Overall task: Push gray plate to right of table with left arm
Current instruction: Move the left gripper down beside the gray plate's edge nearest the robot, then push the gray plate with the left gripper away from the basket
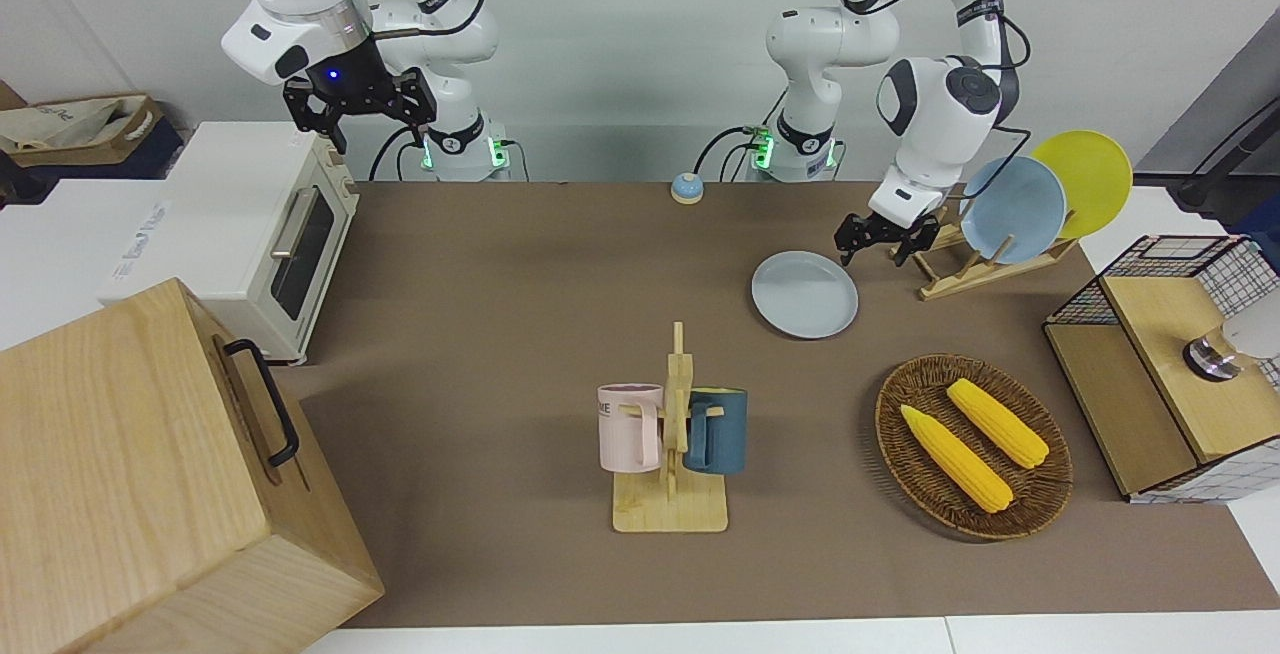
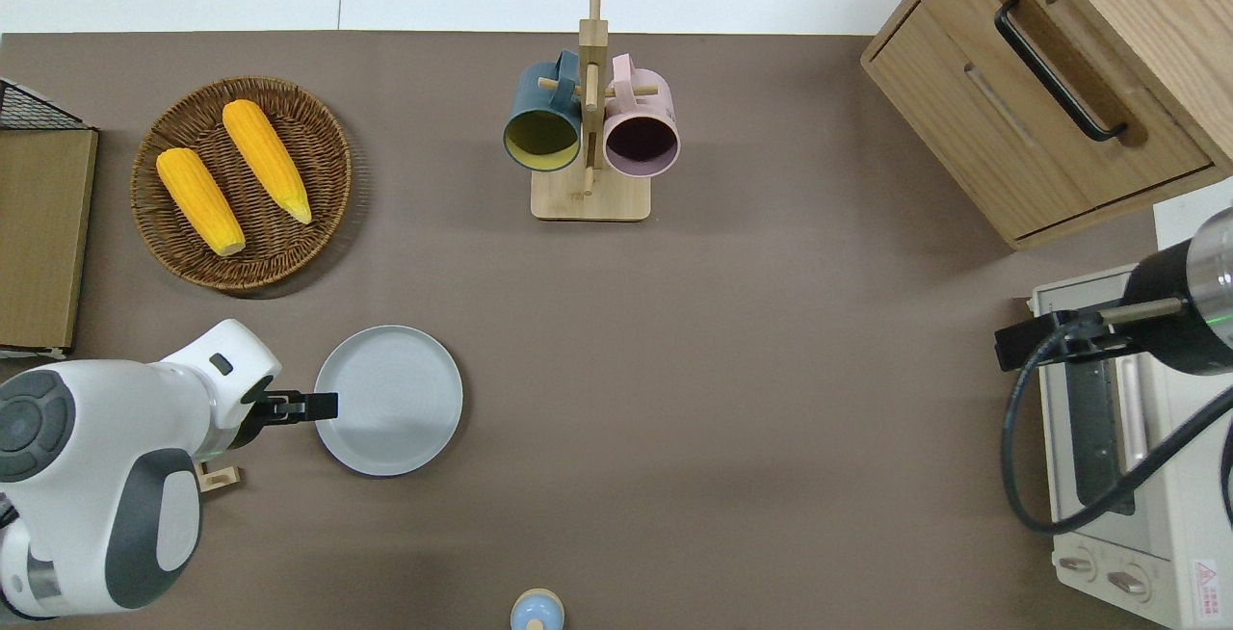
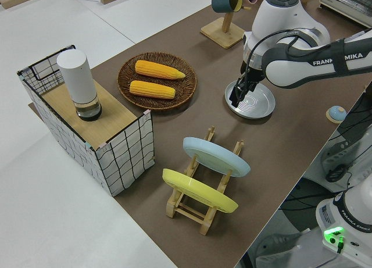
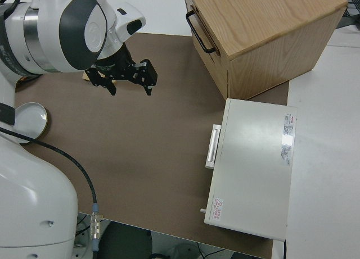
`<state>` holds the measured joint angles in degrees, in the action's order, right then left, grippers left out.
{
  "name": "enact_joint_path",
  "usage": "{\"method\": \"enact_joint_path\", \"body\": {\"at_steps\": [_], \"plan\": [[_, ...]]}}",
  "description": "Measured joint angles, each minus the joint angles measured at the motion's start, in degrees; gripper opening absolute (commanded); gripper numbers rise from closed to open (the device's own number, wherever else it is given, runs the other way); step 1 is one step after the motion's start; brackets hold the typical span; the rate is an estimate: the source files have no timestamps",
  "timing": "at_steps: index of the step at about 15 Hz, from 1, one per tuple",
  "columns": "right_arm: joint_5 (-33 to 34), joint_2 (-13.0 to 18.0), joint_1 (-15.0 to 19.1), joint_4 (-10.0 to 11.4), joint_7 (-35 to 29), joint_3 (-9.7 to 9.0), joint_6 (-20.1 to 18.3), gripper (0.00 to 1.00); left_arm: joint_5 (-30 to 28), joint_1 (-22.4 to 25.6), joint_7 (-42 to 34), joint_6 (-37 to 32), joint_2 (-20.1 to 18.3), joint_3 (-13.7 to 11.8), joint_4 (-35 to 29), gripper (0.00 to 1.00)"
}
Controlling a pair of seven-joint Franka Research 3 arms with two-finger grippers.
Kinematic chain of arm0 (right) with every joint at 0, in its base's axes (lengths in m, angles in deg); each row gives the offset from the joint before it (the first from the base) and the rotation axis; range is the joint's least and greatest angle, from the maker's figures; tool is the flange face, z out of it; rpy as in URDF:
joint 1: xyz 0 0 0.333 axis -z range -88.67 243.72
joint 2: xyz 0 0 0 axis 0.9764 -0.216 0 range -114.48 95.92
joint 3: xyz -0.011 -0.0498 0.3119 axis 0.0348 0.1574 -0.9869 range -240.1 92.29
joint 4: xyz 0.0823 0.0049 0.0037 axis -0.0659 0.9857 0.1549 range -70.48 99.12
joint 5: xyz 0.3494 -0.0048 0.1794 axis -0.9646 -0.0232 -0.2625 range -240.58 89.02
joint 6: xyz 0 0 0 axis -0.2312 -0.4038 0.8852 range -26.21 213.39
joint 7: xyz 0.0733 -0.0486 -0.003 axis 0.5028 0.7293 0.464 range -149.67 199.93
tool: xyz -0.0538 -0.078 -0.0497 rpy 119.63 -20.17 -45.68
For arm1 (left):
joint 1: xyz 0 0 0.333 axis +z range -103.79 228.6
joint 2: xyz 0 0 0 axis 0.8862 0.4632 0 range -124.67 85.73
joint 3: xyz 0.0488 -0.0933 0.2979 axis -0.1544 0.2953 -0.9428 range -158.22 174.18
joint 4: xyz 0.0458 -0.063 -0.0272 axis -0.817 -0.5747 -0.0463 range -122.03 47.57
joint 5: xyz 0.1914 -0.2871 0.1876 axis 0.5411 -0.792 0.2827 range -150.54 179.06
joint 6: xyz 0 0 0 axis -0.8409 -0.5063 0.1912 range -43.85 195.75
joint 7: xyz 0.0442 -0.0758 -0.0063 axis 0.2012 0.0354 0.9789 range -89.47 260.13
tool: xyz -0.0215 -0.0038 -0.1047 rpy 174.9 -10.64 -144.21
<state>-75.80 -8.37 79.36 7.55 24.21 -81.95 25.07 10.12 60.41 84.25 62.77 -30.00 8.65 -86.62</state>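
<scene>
The gray plate [image 1: 805, 296] lies flat on the brown table [image 1: 500, 334], nearer to the robots than the corn basket. It also shows in the overhead view [image 2: 395, 399] and in the left side view [image 3: 257, 103]. My left gripper [image 1: 877, 252] is open and low, at the plate's rim on the side toward the left arm's end of the table. In the overhead view the left gripper [image 2: 303, 406] just overlaps that rim, and in the left side view it [image 3: 239, 96] hangs at the rim. I cannot tell if it touches. My right gripper [image 1: 365, 124] is open, empty and parked.
A wooden rack holds a sky-blue plate [image 1: 1012, 209] and a yellow plate [image 1: 1090, 179] beside the left gripper. A wicker basket [image 1: 975, 446] holds two corn cobs. A mug rack [image 1: 672, 434], a small bell [image 1: 686, 188], a toaster oven [image 1: 270, 234], a wooden cabinet [image 1: 150, 474] and a wire crate [image 1: 1160, 364] stand around.
</scene>
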Motion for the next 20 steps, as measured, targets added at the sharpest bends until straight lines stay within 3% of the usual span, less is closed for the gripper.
{"method": "enact_joint_path", "body": {"at_steps": [4,13,15,20], "plan": [[0.0,0.0,0.0,0.0,0.0,0.0,0.0,0.983,0.0,-0.8,0.4,4.3,1.0,0.0,-3.5,0.99],[0.0,0.0,0.0,0.0,0.0,0.0,0.0,0.983,-0.1,-2.2,0.7,8.6,5.7,0.1,-5.0,0.96],[0.0,0.0,0.0,0.0,0.0,0.0,0.0,0.983,-0.1,-2.2,0.7,8.8,6.1,0.1,-5.0,0.83],[0.0,0.0,0.0,0.0,0.0,0.0,0.0,0.983,-0.1,-2.2,0.8,9.0,6.2,0.0,-5.0,0.13]]}}
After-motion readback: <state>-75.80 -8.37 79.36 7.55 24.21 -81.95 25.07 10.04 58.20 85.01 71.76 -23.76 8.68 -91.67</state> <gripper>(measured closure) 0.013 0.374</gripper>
